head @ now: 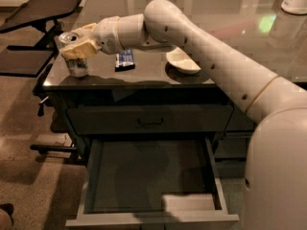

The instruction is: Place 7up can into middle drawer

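Right now you have the gripper (79, 48) clamped around the 7up can (78, 67) at the counter's (144, 76) left corner; the middle drawer (148, 176) stands open beneath that counter.

My gripper (79, 49) is at the front left corner of the worktop (144, 78), its fingers closed around the upright soda can (78, 67), whose base sits on the surface. A blue packet (125, 60) lies just beside it, with a white bowl (183, 61) farther right. Below, the top drawer (105, 121) is shut and the middle drawer (148, 176) stands pulled out.
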`<state>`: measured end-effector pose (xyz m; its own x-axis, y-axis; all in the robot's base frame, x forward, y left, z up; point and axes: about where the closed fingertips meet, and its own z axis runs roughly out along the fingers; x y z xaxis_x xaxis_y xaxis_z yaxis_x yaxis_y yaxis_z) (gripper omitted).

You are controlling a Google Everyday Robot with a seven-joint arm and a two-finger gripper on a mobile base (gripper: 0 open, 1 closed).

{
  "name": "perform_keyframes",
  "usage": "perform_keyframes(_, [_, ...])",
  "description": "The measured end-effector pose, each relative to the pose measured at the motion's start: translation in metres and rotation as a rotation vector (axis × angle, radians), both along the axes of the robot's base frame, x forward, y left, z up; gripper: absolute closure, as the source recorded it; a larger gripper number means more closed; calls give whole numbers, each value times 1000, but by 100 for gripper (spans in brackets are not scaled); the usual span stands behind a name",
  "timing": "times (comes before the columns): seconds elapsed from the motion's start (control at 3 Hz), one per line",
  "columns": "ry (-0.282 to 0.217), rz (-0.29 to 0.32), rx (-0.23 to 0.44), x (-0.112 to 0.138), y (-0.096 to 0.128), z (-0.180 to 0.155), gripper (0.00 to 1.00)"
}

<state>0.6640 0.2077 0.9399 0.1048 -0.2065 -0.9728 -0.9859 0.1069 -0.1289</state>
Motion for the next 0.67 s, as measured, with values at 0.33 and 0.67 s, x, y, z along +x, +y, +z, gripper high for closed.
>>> perform_keyframes(0.33, [-22, 3, 13, -19, -30, 22, 100])
perform_keyframes(0.67, [-40, 29, 35, -48, -65, 43, 100])
